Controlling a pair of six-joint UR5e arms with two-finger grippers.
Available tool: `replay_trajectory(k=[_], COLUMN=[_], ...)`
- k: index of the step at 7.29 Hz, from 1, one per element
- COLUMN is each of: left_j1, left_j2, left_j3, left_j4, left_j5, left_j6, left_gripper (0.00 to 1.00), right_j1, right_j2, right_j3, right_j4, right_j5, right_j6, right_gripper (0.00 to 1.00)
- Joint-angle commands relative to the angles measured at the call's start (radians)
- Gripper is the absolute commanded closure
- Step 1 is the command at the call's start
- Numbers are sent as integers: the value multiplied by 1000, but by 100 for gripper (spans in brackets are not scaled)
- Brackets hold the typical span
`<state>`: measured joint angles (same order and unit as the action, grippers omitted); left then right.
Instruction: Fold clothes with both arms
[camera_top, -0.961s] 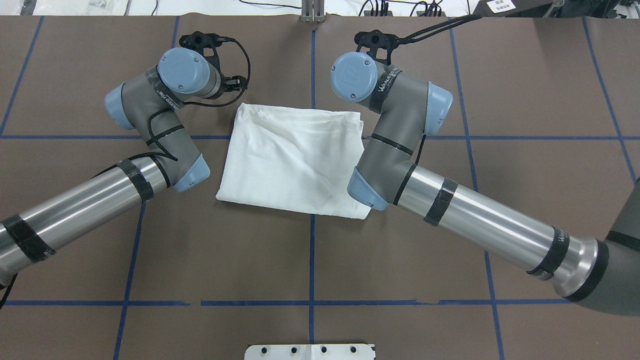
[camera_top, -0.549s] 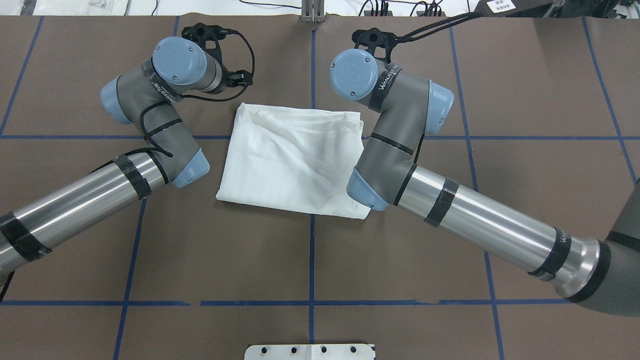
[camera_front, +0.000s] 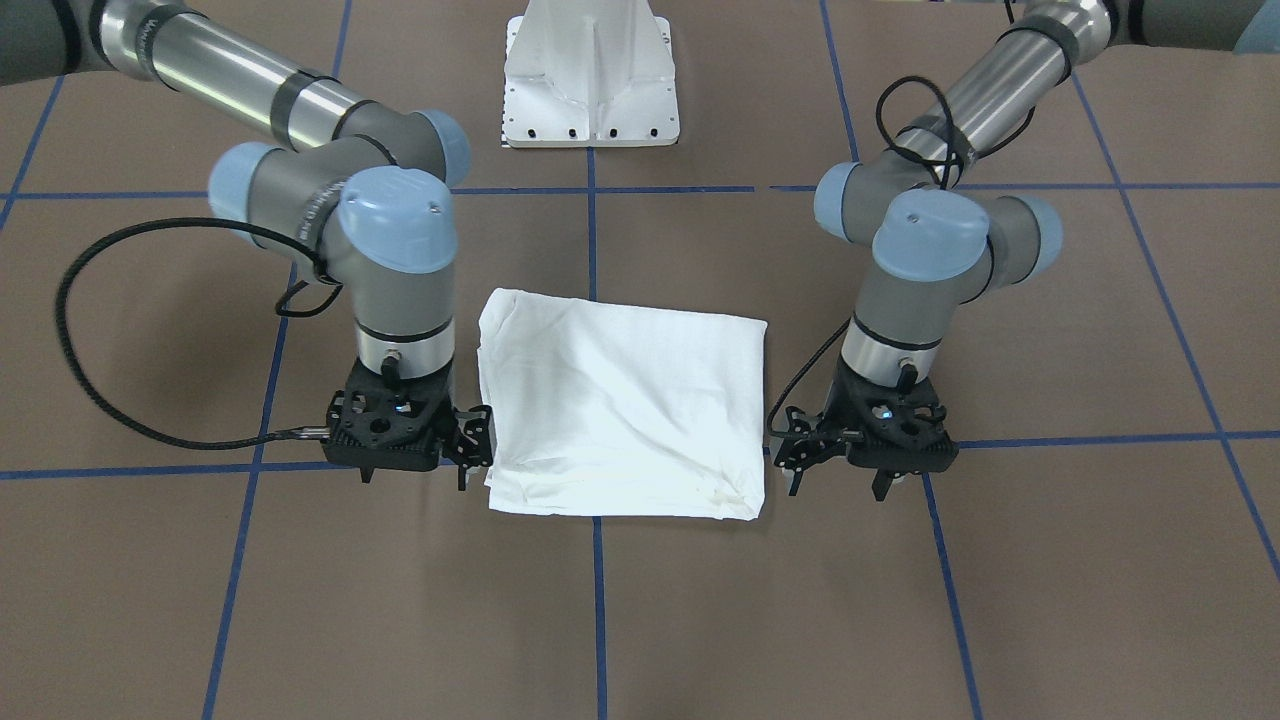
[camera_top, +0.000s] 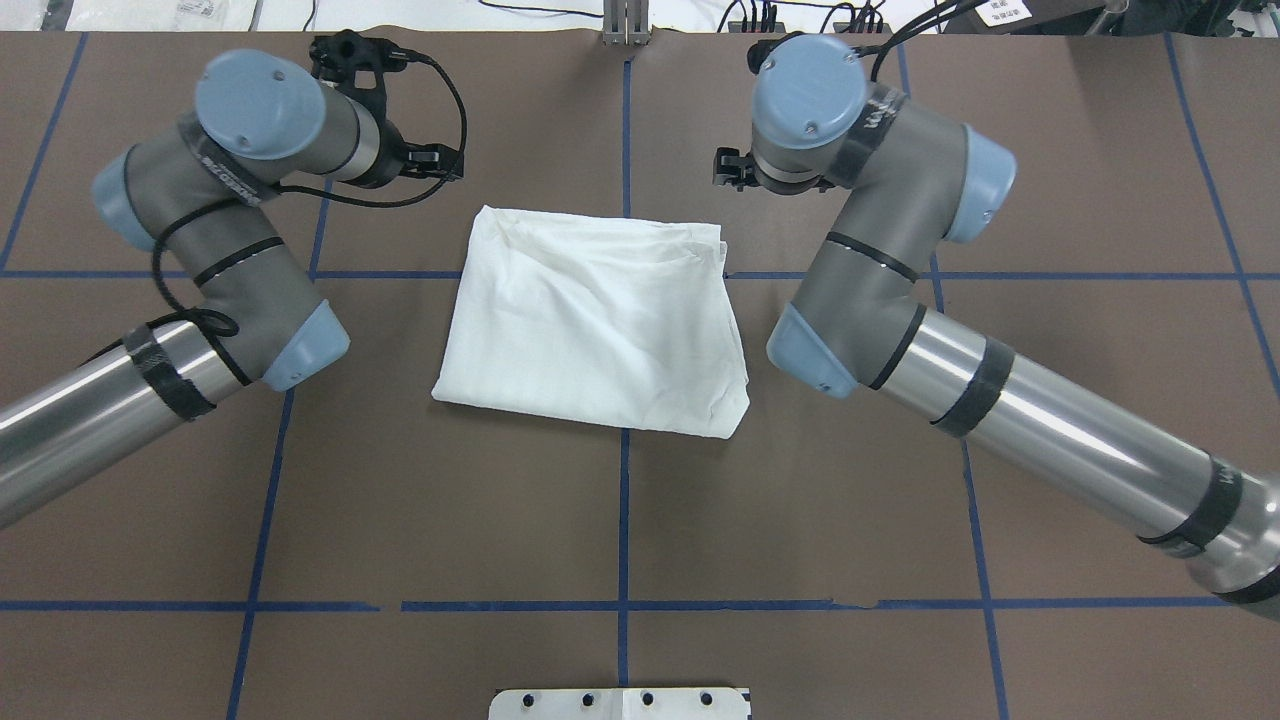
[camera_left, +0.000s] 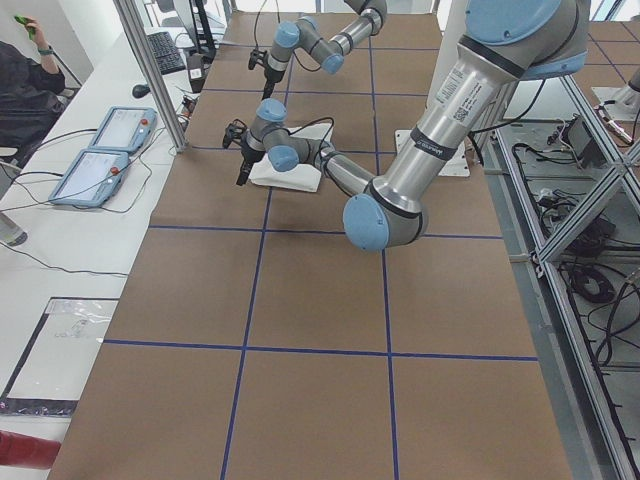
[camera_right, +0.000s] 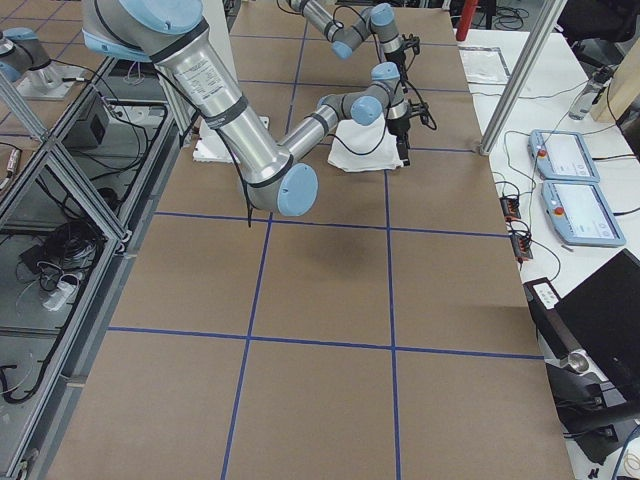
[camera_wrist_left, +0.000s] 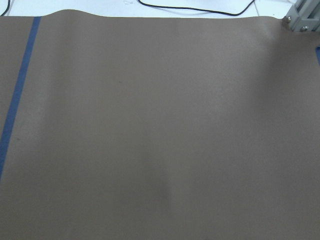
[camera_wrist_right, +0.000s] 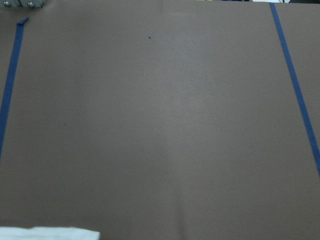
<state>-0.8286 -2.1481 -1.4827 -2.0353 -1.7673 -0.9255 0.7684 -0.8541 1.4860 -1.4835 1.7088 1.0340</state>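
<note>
The white shirt lies folded into a rough rectangle in the middle of the brown table, and both arms stand at its far end, one at each corner. The right gripper and the left gripper each hang low with their fingers spread and nothing in them. The right one's inner finger is held up clear of the cloth, and the left one stands a little clear too. Going lower is what I'd worry about. If either arm swings sideways lower than this, a finger could catch the loose layered edge and drag the fold open. The corner farthest from the robot on its left side looks puffed and rumpled, so the stack is not lying flat. A pinch that takes only the top layer would peel it apart. Uneven pulls from the two arms would skew the rectangle.
</note>
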Motion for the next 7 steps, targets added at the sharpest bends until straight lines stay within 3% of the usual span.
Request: replay_trajectory(k=[1,2,4,5,7], left_j1=[-81,-159,-384,-449,-483], left_j2=[214,334,543,606,663], left_j3=[-322,-406,-433,-427,-371], left_j4=[137,138,132,129,138], left_j5=[-110,-200,-422,-479,-486], left_j6=[182,320,573,576,568], left_gripper=[0,0,0,0,0], right_j1=[156,254,435,513,656], right_j2=[-176,-269,-432,-510,-680], right_j3=[158,206,212,214,214], right_j4=[-7,-15,-17,-15,-3], right_j5=[229,333,443,460,526], right_j6=[-258,-388,-706,-801,-1056], right_gripper=[0,0,0,0,0])
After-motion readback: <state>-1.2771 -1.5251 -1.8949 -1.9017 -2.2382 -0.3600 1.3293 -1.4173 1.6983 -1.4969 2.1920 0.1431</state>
